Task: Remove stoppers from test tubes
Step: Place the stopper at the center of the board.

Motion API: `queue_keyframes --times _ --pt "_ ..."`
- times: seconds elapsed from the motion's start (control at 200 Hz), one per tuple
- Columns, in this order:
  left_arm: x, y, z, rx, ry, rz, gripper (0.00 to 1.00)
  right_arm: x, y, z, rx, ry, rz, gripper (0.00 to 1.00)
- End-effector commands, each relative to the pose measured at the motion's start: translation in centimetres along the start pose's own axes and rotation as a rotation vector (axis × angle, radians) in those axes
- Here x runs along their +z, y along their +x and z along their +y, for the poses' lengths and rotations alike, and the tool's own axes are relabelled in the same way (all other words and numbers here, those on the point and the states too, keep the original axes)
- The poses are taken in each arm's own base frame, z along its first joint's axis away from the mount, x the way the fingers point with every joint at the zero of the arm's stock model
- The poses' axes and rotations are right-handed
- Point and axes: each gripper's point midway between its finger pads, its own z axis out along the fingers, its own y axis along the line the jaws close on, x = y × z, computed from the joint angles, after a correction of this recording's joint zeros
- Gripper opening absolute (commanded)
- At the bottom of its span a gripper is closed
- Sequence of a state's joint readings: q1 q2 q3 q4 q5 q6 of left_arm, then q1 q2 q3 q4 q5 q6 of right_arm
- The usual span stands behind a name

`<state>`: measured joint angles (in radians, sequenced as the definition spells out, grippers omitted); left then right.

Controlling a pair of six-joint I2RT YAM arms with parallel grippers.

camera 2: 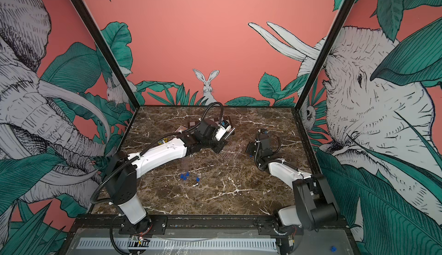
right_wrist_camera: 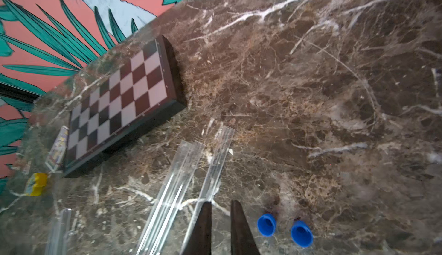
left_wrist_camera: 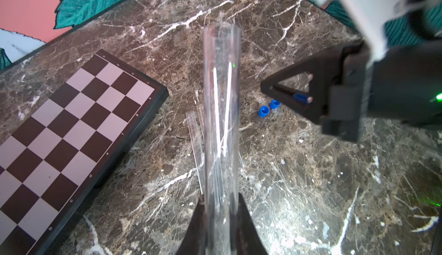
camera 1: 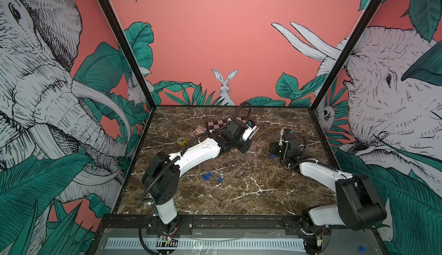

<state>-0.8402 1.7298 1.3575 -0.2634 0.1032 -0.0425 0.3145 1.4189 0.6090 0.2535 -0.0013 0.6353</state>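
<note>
Left jaws clamp a clear test tube (left_wrist_camera: pixel 221 122); right jaws barely parted, any hold hidden.

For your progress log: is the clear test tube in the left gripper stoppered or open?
Open: the clear test tube in the left gripper ends in a bare mouth, no blue plug.
</note>
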Motion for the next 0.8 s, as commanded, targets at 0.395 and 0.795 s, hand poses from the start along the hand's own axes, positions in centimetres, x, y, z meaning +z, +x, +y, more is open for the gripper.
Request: queue_keyframes --times 0.395,0.795 --pt "-1.3 -0.1 0.3 -0.032 -0.007 -0.006 0.00 2.7 -3.0 -4.2 0.006 0.242 -0.191 0.00" --pt "-1.5 -0.2 0.4 -0.032 -0.008 -0.013 0.00 5.7 -2.2 -6.6 0.007 0.348 -0.155 0.00"
